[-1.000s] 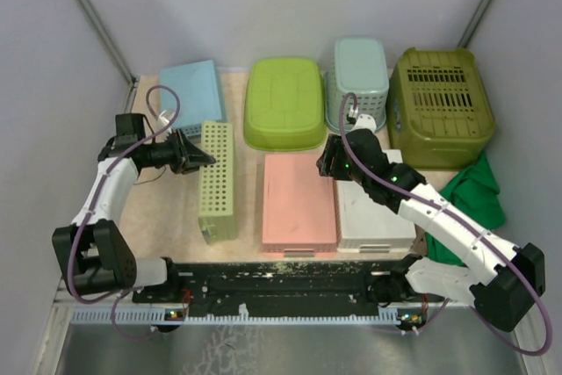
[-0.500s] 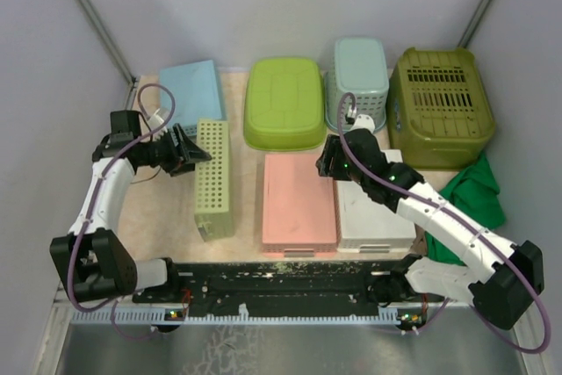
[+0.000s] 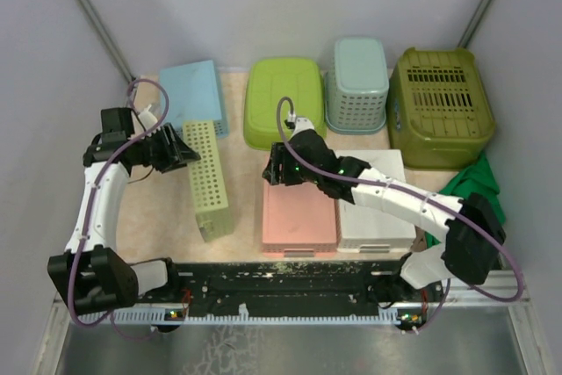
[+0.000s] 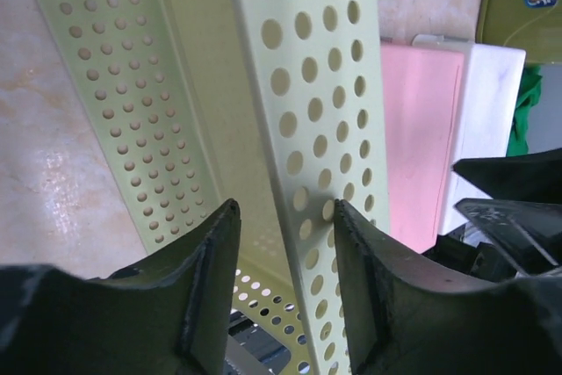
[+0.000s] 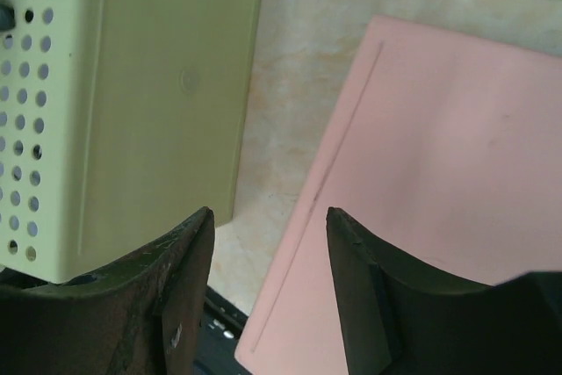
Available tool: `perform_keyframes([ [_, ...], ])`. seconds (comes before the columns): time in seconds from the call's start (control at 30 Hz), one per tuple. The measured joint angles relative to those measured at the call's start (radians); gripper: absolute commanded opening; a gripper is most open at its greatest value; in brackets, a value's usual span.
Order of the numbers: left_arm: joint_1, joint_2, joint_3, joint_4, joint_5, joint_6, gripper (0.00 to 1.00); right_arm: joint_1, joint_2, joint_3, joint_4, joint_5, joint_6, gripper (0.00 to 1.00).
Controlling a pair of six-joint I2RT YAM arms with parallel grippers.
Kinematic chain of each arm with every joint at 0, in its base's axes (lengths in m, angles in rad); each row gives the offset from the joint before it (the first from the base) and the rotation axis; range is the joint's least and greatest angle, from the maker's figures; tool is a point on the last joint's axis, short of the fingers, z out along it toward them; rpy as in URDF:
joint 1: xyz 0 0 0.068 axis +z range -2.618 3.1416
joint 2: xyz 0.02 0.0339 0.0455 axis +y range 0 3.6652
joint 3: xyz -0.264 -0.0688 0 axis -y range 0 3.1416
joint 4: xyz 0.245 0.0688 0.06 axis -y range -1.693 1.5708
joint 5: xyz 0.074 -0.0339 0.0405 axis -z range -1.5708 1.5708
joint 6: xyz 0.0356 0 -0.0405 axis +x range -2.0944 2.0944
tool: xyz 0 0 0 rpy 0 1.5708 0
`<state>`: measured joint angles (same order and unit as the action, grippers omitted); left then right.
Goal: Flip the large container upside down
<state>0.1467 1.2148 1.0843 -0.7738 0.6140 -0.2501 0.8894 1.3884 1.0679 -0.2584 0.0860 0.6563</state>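
Observation:
The large container is the long pale-green perforated basket (image 3: 206,177), tipped up on one long side at the left of the table, its hollow facing left. My left gripper (image 3: 180,151) is at its far end. In the left wrist view the jaws (image 4: 285,208) straddle the upper perforated wall (image 4: 316,85); the right finger touches it and the left finger stands off, so the gripper is open. My right gripper (image 3: 274,169) hovers open above the left edge of the pink box (image 5: 421,155), with nothing between its fingers. The basket's solid bottom (image 5: 158,85) lies just to its left.
Upturned containers fill the table: a blue box (image 3: 193,85), a lime tub (image 3: 283,103), a teal basket (image 3: 357,83), an olive crate (image 3: 439,107), the pink box (image 3: 299,208) and a white box (image 3: 373,208). A green cloth (image 3: 479,186) lies at the right.
The perforated basket has stayed tipped up on its long side. My left gripper has opened and drawn back to the left. My right arm has swung left across the pink box.

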Motion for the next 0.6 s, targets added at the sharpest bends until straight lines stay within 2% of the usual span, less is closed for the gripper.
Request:
perform_keyframes([
  [0.1, 0.0, -0.017, -0.003, -0.006, 0.039, -0.007, 0.32, 0.017, 0.023, 0.0, 0.018, -0.025, 0.009, 0.54],
  [0.23, 0.0, -0.072, -0.077, 0.061, 0.17, -0.08, 0.0, 0.018, 0.024, 0.0, 0.034, -0.024, 0.018, 0.55],
  [0.4, -0.003, -0.132, -0.232, 0.267, 0.357, -0.306, 0.0, 0.018, 0.008, 0.0, 0.035, -0.007, 0.029, 0.55],
  [0.6, -0.006, -0.132, -0.332, 0.623, 0.548, -0.591, 0.0, 0.017, -0.041, -0.015, 0.031, 0.022, 0.044, 0.55],
])
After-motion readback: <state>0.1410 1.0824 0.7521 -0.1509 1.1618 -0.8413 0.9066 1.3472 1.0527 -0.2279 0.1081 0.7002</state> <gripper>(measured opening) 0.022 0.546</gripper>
